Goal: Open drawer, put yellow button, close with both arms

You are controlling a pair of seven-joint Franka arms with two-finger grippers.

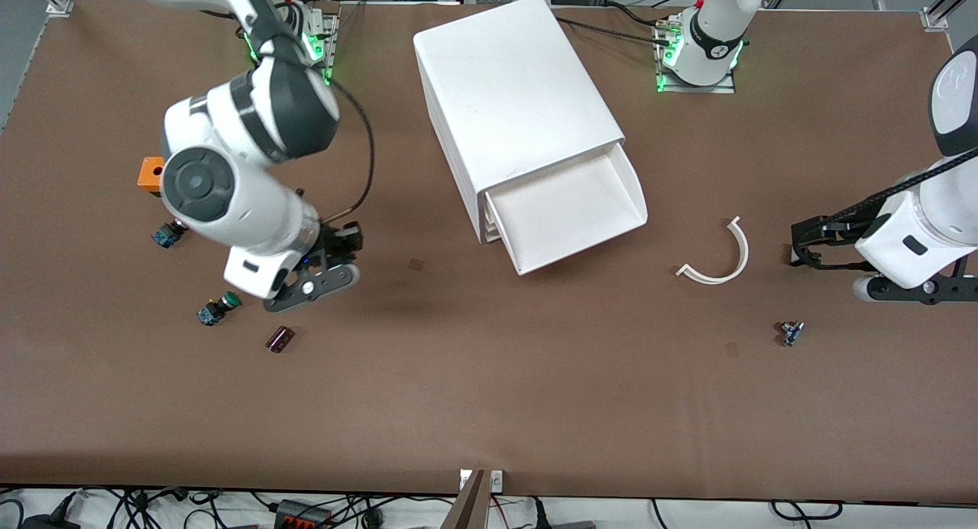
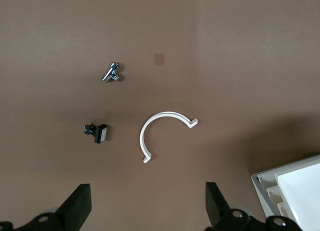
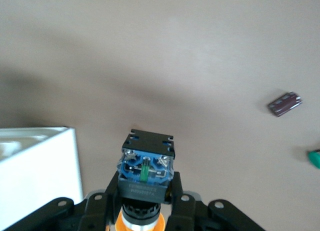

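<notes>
The drawer (image 1: 569,208), highest of the white cabinet (image 1: 512,101), is pulled out and looks empty. My right gripper (image 1: 345,242) hangs over the bare table between the cabinet and the green-capped button (image 1: 218,307). In the right wrist view the gripper (image 3: 146,193) is shut on the yellow button (image 3: 145,173), blue-and-black body outward, orange-yellow cap toward the wrist. The front view hides the button. My left gripper (image 1: 799,245) is open and empty at the left arm's end of the table, beside a white curved strip (image 1: 718,263). In its wrist view the fingers (image 2: 79,207) stand wide apart.
An orange block (image 1: 150,173), a dark-capped button (image 1: 168,233) and a dark brown cylinder (image 1: 280,339) lie near the right arm. A small metal part (image 1: 791,332) lies near the left arm. The left wrist view shows a small black switch (image 2: 96,132) and the cabinet's corner (image 2: 290,188).
</notes>
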